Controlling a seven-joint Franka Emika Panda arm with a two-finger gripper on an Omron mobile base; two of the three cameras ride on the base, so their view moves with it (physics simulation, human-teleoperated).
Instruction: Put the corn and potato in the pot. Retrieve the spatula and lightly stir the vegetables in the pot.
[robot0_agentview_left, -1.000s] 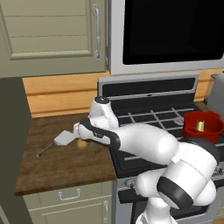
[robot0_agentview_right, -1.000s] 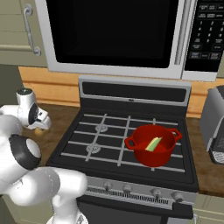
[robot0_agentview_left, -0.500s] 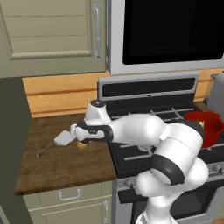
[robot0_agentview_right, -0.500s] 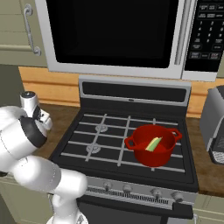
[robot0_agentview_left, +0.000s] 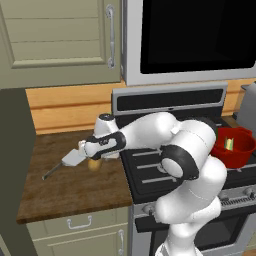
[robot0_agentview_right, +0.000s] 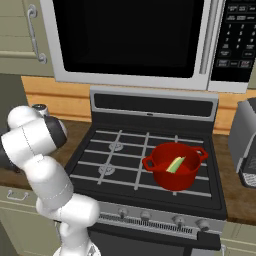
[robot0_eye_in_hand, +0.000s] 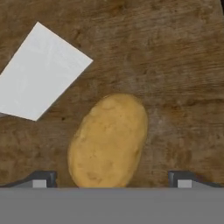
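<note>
A: Where is the potato (robot0_eye_in_hand: 108, 140)?
B: On the wooden counter (robot0_eye_in_hand: 175, 65), spatula (robot0_eye_in_hand: 39, 72) blade at its 10 o'clock, apart.
A: And the gripper (robot0_eye_in_hand: 111, 178)?
B: Fully spread, empty, straddling the potato. Corn (robot0_agentview_right: 175, 164) lies in the red pot (robot0_agentview_right: 176, 162).

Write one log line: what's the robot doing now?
corn: in pot | end effector: open over potato | spatula: on counter

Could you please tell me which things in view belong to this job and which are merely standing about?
Job:
potato, on the counter between the open gripper tips
spatula, beside it
corn, already in the pot

Standing about:
microwave
toaster
cabinet
</note>
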